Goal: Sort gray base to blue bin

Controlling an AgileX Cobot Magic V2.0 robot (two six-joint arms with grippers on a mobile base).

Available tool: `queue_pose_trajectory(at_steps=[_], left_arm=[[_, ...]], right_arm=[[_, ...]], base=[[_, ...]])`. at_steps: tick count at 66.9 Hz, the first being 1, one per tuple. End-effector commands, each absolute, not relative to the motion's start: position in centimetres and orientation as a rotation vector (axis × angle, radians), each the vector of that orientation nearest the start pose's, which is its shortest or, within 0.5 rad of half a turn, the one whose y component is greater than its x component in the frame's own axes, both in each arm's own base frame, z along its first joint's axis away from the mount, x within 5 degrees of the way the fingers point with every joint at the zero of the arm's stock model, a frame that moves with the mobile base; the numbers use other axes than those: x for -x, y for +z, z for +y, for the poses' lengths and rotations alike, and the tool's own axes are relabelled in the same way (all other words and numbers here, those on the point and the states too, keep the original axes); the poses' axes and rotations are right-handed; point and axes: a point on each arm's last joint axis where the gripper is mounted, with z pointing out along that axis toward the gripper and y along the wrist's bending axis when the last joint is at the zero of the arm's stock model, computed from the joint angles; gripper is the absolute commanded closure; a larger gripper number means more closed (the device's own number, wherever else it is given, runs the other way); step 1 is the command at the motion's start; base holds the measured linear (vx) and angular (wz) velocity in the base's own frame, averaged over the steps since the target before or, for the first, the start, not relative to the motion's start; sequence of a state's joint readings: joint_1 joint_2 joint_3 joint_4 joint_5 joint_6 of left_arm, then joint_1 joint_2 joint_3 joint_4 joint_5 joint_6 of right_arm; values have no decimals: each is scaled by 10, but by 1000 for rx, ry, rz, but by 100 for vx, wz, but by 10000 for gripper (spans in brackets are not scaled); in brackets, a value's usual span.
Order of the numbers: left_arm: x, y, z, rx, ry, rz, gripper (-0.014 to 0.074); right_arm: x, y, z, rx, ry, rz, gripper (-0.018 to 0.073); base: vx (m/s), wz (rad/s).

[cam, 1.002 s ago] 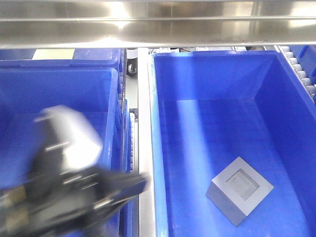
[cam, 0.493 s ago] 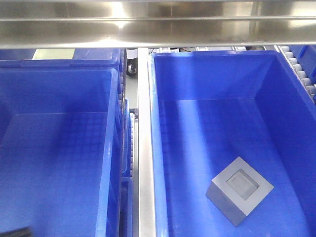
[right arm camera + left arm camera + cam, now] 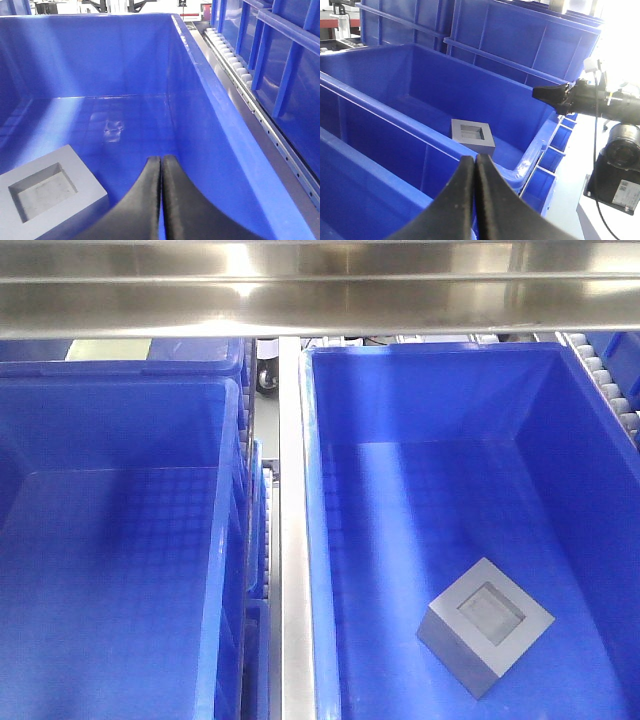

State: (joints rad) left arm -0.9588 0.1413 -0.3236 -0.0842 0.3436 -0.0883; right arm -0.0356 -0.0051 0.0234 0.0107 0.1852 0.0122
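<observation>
Gray base (image 3: 485, 627) sits recess-up on the floor of the right blue bin (image 3: 400, 400), near its front right corner, touching nothing else. Both jaws are pressed together and hold nothing: left gripper (image 3: 474, 170) hangs outside the bin's near wall, right gripper (image 3: 161, 167) is held level, high at the bin's near side, clear of the base. The empty neighbour bin (image 3: 120, 540) and steel rail (image 3: 290, 540) lie left; nothing blocks you.
</observation>
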Motion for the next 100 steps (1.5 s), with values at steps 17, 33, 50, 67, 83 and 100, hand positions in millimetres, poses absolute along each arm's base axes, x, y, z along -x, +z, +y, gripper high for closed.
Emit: queue_pose_trajectory(at_steps=[17, 33, 50, 67, 83, 100], left_arm=[[-28, 296, -44, -644, -906, 1502, 603], [-28, 296, -44, -653, -895, 1501, 603], [-26, 296, -45, -699, -885, 1471, 603], [-28, 296, -44, -685, -833, 1470, 603], [-38, 296, -28, -471, -509, 1498, 603], [-33, 273, -7, -194, -136, 1476, 603]], right_arm=[[-58, 189, -2, -34, -20, 1676, 564], [-58, 189, -2, -34, -20, 1676, 564], [-58, 189, -2, -34, -20, 1676, 564], [-58, 189, -2, -34, -20, 1676, 564], [-58, 189, -2, -34, -20, 1676, 564], [-58, 189, -2, -34, -20, 1676, 564]], base=[[0, 0], [0, 0], [0, 0], [0, 0], [0, 0], [0, 0]])
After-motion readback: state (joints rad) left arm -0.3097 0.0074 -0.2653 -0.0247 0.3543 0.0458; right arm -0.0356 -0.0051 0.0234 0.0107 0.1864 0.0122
